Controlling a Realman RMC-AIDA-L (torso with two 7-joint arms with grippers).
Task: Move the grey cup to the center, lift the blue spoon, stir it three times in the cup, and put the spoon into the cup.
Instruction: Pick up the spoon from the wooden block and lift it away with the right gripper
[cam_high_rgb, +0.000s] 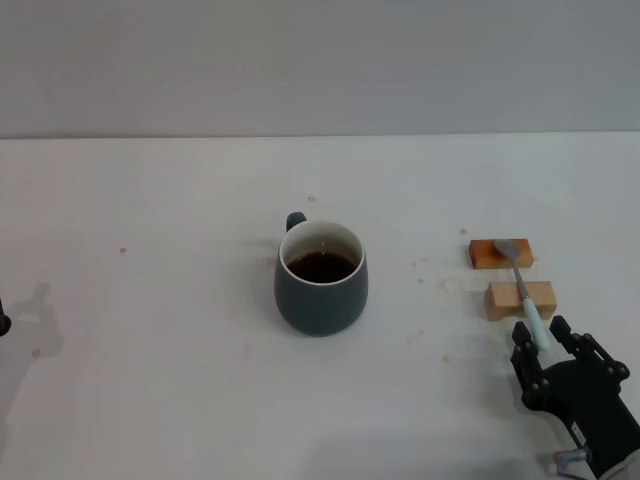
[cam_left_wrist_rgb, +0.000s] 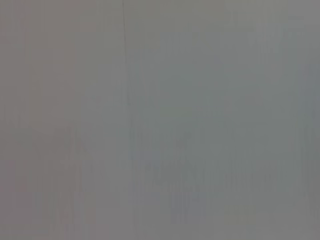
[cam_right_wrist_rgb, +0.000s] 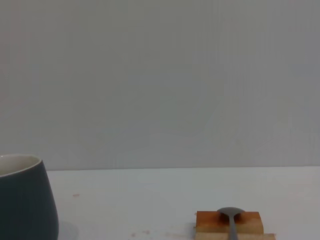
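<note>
White table (cam_high_rgb: 150, 330) carries all. Grey cup (cam_high_rgb: 321, 278) with dark liquid stands at center, handle facing far. Right gripper (cam_high_rgb: 553, 347) at near right, fingers (cam_high_rgb: 523, 345) spread either side of blue spoon (cam_high_rgb: 522, 283) handle; spoon lies across two wooden blocks (cam_high_rgb: 520, 299). Left gripper out of view.

The cup (cam_high_rgb: 321, 278) is standing in the middle of the bench (cam_high_rgb: 150, 300). Well to its right, two blocks (cam_high_rgb: 520, 299) are lying one behind the other, and the spoon (cam_high_rgb: 524, 285) is resting across them. The right tool (cam_high_rgb: 552, 343) is sitting just before the spoon's handle end.
</note>
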